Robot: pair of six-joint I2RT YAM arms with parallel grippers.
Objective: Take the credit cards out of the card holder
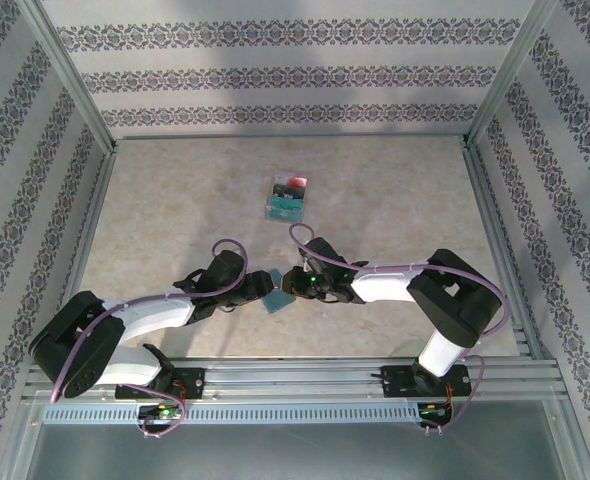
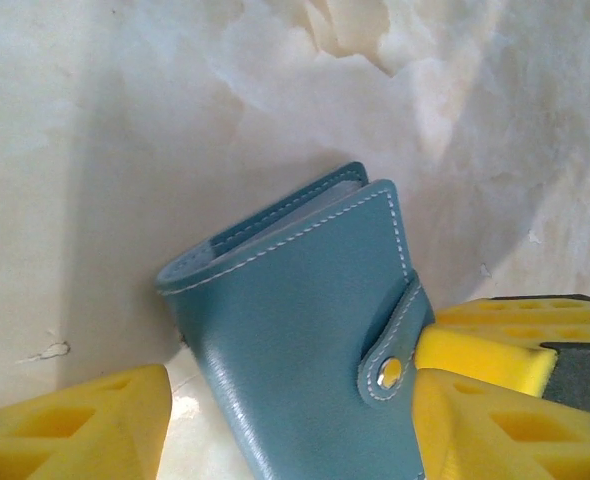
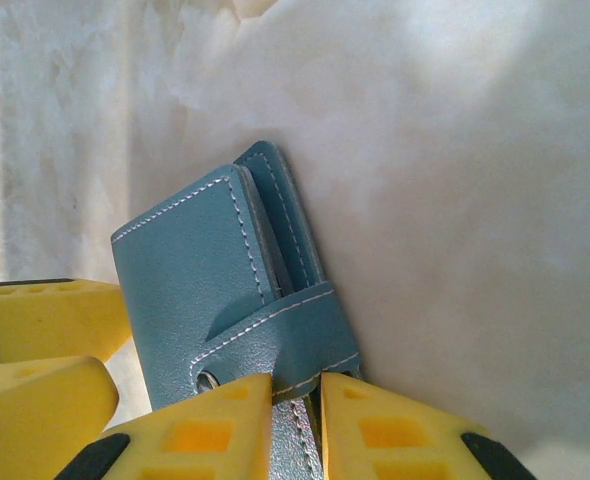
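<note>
A lab-style robot test booth: aluminium frame (image 1: pixel 76 78), patterned wallpaper walls (image 1: pixel 285 75), marble-look tabletop (image 1: pixel 175 210), mounting rail (image 1: pixel 295 380).

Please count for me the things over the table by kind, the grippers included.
card holder: 1
pile of credit cards: 1 (single cards too small to count)
grippers: 2 (left gripper, right gripper)
total: 4

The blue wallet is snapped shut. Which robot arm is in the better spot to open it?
Left, probably. The right gripper is pinched on the card holder, holding it. The left gripper stands open with a finger on each side of it, and the snap strap is beside one finger.
</note>
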